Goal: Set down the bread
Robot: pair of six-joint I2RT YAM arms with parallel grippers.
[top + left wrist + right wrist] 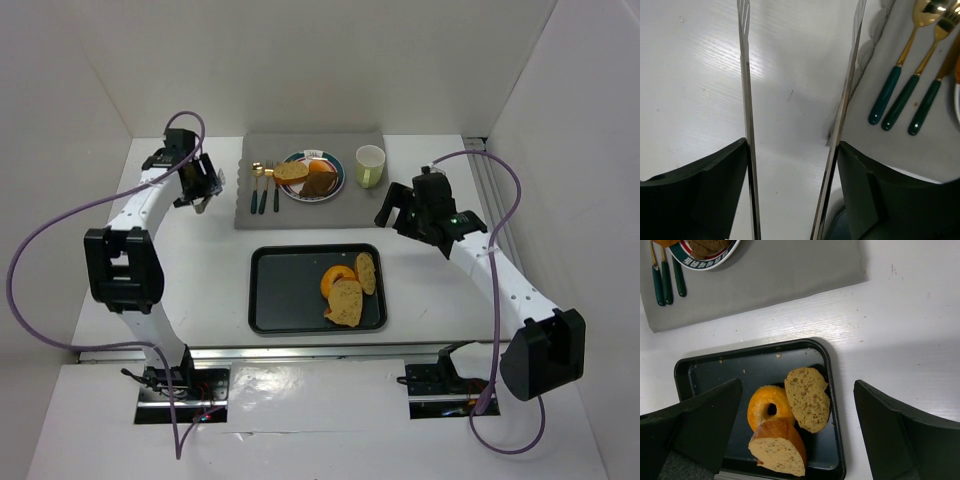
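Observation:
A black tray (270, 300) holds a flat bread slice (366, 272), a bread end piece (346, 303) and an orange donut (335, 281). In the right wrist view the slice (807, 397), the end piece (777, 450) and the donut (765, 405) lie at the right side of the tray (705, 375). A plate (312, 175) on a grey mat (350, 205) holds more bread. My right gripper (400, 212) is open and empty, above and behind the tray (797, 384). My left gripper (203, 203) is open with metal tongs between its fingers over the white table beside the mat's left edge (800, 15).
A green cup (370, 166) stands right of the plate. Gold cutlery with green handles (264, 186) lies left of the plate, and it also shows in the left wrist view (905, 95). White walls enclose the table on three sides.

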